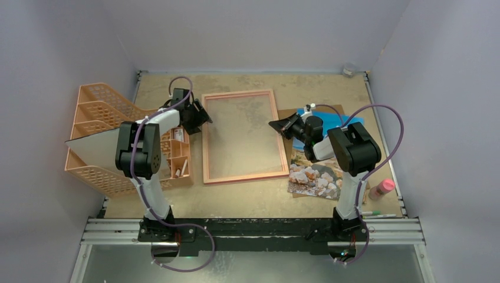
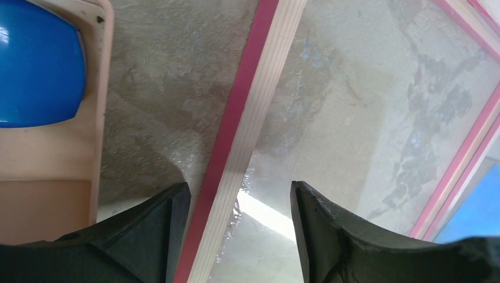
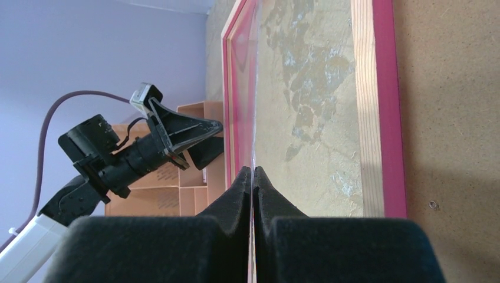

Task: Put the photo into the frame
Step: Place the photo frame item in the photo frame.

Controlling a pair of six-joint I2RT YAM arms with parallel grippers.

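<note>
The frame [image 1: 239, 177] lies flat mid-table with its pale wood side up, pink at the edges. My left gripper [image 1: 203, 112] is at its left side, open, with the left rail [image 2: 259, 94] running between the fingers [image 2: 240, 186]. My right gripper [image 1: 274, 125] sits at the frame's right rail [image 3: 368, 118]. Its jaws [image 3: 253, 170] are shut on a thin clear sheet [image 3: 255, 118] seen edge-on. The photo [image 1: 315, 174], blue sky over rocks, lies face up to the right of the frame, partly under my right arm.
An orange mesh organiser [image 1: 100, 106] fills the left side, close to my left arm. A brown board [image 1: 289, 115] lies under the photo. A pink bottle [image 1: 382, 188] and a pen [image 1: 377, 214] sit at the near right. Grey walls enclose the table.
</note>
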